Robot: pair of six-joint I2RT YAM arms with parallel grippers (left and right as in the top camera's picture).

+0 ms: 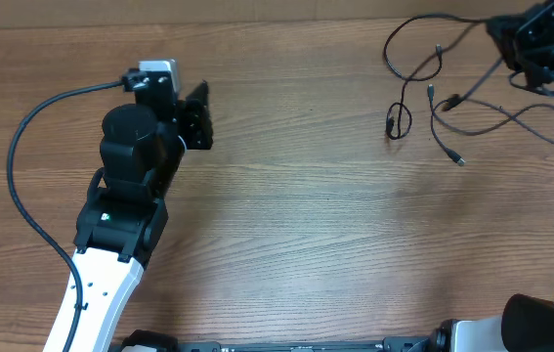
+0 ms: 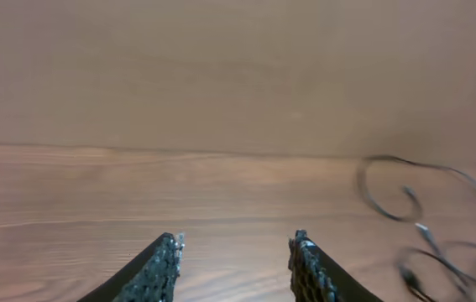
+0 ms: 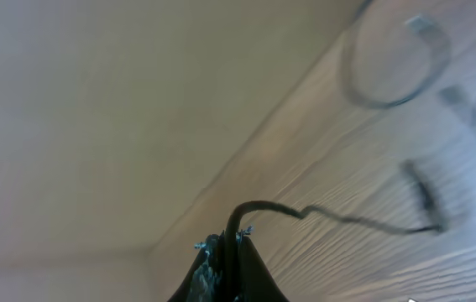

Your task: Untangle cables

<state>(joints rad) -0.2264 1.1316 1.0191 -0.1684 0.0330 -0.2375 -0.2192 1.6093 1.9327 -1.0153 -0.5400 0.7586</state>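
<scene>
Several thin black cables (image 1: pixel 443 93) lie as loose tangled strands with small plug ends at the table's far right; they also show blurred in the left wrist view (image 2: pixel 422 218). My right gripper (image 1: pixel 509 47) is at the far right corner, above the cables. In the right wrist view it (image 3: pixel 225 243) is shut on one black cable (image 3: pixel 321 214), which curves out from the fingertips over the table. My left gripper (image 1: pixel 198 115) is far left of the cables. It (image 2: pixel 233 252) is open and empty above bare wood.
The wooden table (image 1: pixel 296 215) spans the view. A thicker black arm wire (image 1: pixel 22 147) loops at the left beside the left arm. The right arm's base (image 1: pixel 550 323) stands at the bottom right corner.
</scene>
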